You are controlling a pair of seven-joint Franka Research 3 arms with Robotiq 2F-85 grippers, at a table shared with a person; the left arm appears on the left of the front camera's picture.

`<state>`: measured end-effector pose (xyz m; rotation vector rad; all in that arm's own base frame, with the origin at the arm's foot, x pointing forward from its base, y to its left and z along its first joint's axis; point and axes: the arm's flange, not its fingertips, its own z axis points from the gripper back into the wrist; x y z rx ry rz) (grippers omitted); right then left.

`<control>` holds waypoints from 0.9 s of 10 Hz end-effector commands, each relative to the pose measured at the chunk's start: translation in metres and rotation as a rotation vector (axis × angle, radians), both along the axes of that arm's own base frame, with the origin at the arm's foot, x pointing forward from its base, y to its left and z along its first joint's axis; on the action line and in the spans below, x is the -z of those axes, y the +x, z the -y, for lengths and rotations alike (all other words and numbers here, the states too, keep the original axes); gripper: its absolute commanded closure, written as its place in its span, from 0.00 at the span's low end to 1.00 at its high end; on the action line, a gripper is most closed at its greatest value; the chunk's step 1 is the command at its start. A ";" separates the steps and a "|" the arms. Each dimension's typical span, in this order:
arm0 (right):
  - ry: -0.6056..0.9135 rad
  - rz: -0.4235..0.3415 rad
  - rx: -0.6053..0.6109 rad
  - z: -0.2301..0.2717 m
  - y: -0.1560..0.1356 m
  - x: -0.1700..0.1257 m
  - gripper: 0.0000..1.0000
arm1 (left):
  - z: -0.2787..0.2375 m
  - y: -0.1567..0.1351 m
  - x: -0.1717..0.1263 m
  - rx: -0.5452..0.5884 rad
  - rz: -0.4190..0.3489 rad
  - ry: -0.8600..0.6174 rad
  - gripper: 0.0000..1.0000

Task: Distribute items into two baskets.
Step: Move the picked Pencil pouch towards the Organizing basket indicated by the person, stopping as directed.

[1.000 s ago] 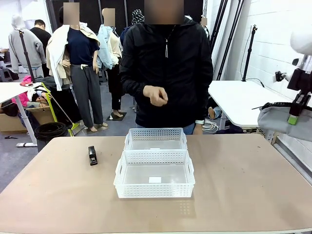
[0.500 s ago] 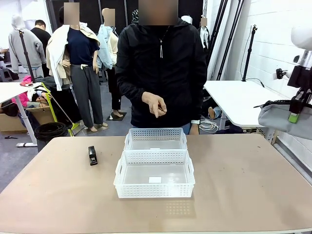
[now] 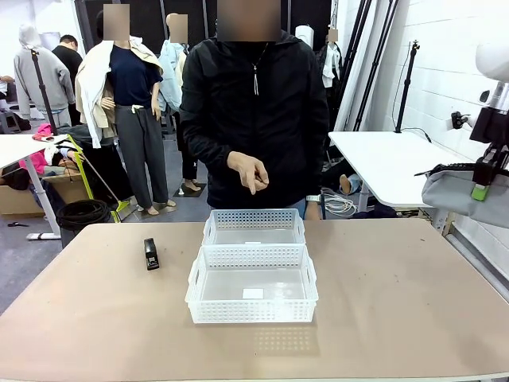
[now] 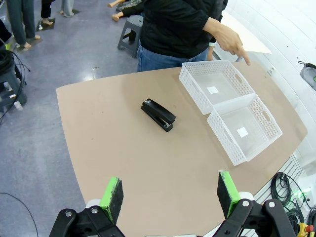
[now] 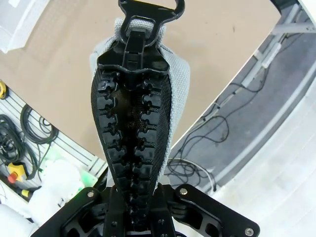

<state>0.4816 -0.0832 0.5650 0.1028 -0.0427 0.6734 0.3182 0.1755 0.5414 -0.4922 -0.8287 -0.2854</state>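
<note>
Left of the near basket (image 3: pixel 252 285), apart from it on the counter (image 3: pixel 398 310), the black stapler (image 3: pixel 151 254) lies flat with nothing touching it. Directly behind the near basket, wall to wall with it, stands the far basket (image 3: pixel 254 227). Both baskets show bare floors except for a small white label.

Well to the right of the near basket, raised near the counter's edge, the right end effector (image 5: pixel 133 195) is clamped on a grey fabric pouch with a black zipper. High above the counter on the stapler's side of the near basket, the left end effector (image 4: pixel 168 195) has its fingers wide apart and nothing between them. The person's hand (image 3: pixel 249 171) is above the far basket with a finger pointing down. It probably designates that basket, though the exact target is uncertain from this angle.

The step in hand appears to be delivery of the pouch:
1. Carry the pouch in above the near basket's rim height and keep clear of the person's hand.
2. Align the pouch with the chosen basket's long axis, since its length could catch on a rim.
3. Lower until the free end settles inside, then release.
4. For the stapler, set the left fingers across its narrow width before descending, then place it in the other basket.
</note>
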 end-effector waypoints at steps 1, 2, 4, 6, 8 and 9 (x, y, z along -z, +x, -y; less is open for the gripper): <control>-0.003 0.008 -0.003 -0.001 0.001 0.000 1.00 | -0.001 0.001 0.000 -0.003 0.010 -0.009 0.00; -0.003 0.008 -0.003 -0.001 0.001 0.000 1.00 | -0.001 0.001 0.000 -0.003 0.010 -0.009 0.00; -0.003 0.008 -0.003 -0.001 0.001 0.000 1.00 | -0.001 0.001 0.000 -0.003 0.010 -0.009 0.00; -0.003 0.008 -0.003 -0.001 0.001 0.000 1.00 | -0.001 0.001 0.000 -0.003 0.010 -0.009 0.00; 0.000 0.000 0.000 0.000 0.000 0.000 1.00 | -0.001 0.001 0.000 -0.003 0.010 -0.009 0.00; 0.015 0.019 -0.016 -0.003 0.007 0.000 1.00 | -0.001 0.001 0.000 -0.003 0.010 -0.009 0.00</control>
